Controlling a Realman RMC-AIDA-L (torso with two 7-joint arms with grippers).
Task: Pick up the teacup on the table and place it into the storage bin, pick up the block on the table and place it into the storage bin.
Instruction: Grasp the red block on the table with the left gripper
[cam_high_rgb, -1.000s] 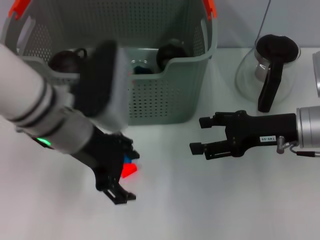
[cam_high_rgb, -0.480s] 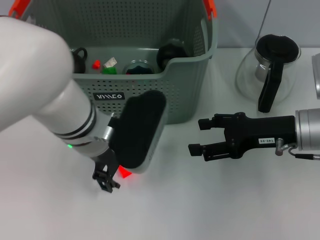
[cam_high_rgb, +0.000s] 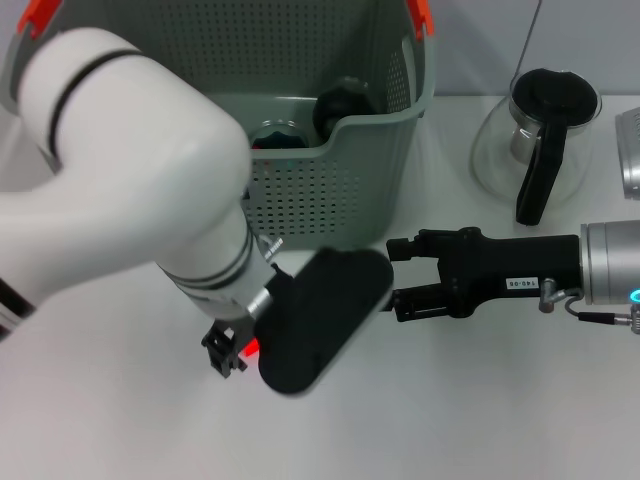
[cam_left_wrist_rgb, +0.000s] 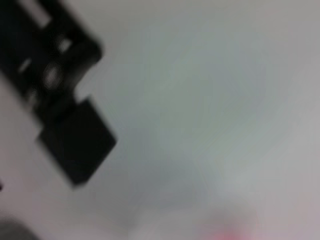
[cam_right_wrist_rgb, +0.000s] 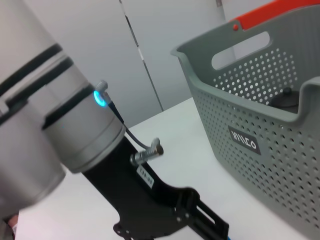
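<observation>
Tabletop (cam_high_rgb: 480, 400), white and wide, carries everything here. On it stands the storage bin (cam_high_rgb: 340, 190), a big grey-green basket full of little holes, with orange clips at its top corners. Dark round things sit inside it at the back, but they are too hidden to name.

The big white left arm (cam_high_rgb: 130, 200) fills the left half of the head view and covers much of the bin. Its left gripper (cam_high_rgb: 226, 352) is down low on the tabletop, in front of the bin. A bright red block (cam_high_rgb: 250, 349) peeks out right beside the gripper's black fingers. The fingers are apart, not closed on it.

The left wrist view shows only a blurry black gripper part over the white top and a pink-red smudge at the edge.

The right gripper (cam_high_rgb: 392, 276) reaches in from the right, near the bin's front corner, with its two black fingers apart and nothing between them.

A glass pot with a black lid and handle (cam_high_rgb: 540, 130) stands off to the right.

Only the right wrist view shows the bin's black label (cam_right_wrist_rgb: 243, 139) with white letters; in the head view the left arm hides it.
</observation>
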